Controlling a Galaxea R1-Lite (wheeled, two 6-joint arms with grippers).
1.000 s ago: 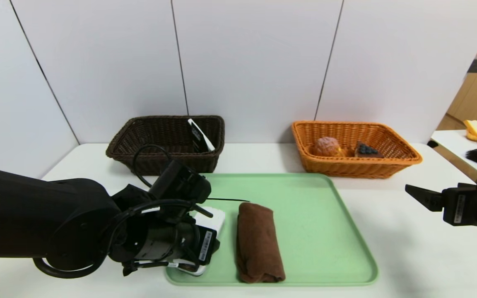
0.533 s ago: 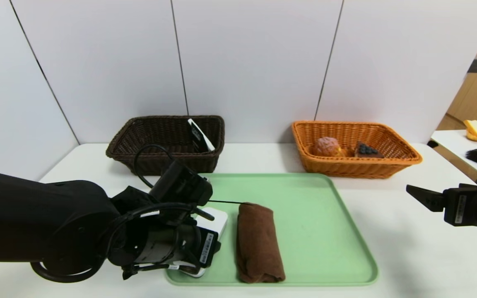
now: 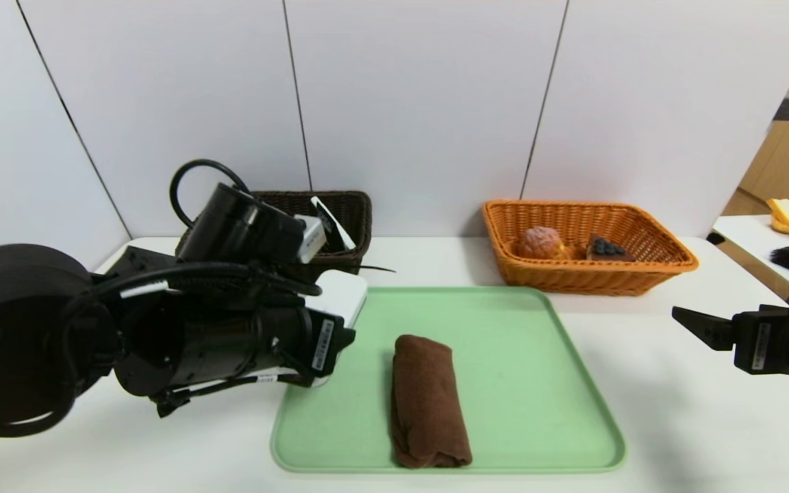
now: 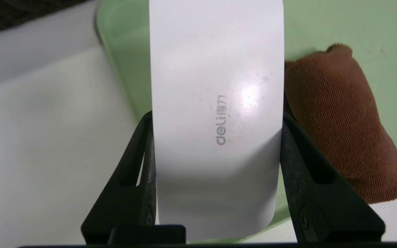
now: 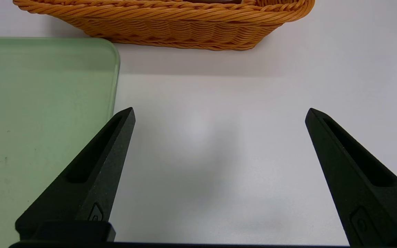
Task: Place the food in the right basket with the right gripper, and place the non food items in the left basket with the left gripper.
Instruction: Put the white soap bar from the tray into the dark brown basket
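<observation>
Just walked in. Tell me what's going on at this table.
The robot is sorting items into two baskets. Its left claw grips a flat white Deli case, held above the table at the green tray's left edge, near the dark brown basket. A rolled brown towel lies on the tray. The bun and cake slice sit in the orange basket. The right claw hangs open and empty over the table.
</observation>
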